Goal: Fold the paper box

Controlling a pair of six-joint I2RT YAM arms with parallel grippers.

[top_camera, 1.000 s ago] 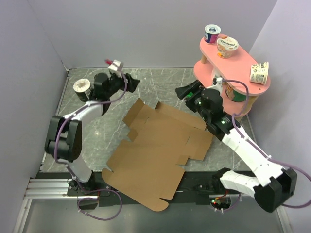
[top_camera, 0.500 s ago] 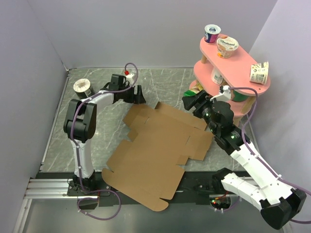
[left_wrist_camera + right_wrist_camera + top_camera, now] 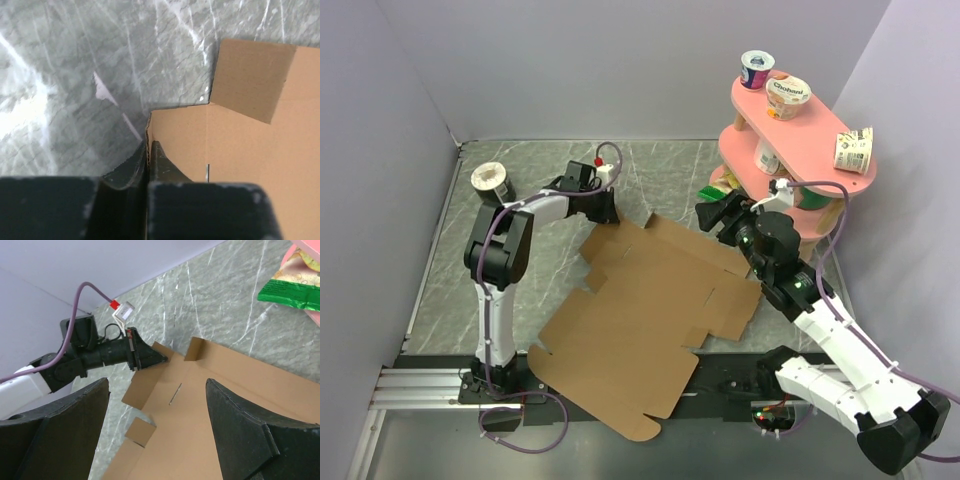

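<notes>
We've got the left gripper (image 3: 611, 213) pinching the paper box (image 3: 650, 300) at its upper-left edge; right gripper (image 3: 712, 212) spread. Sheet's flat, no folds done yet.

— Where is the top view?
— High above the box (image 3: 650, 310), on its near side, looking down over the whole sheet.
— And the wrist views?
— Left is very close over the box's far left corner, facing down. Right sits off the far right edge, further back, looking across to that same corner. All three share it.
</notes>
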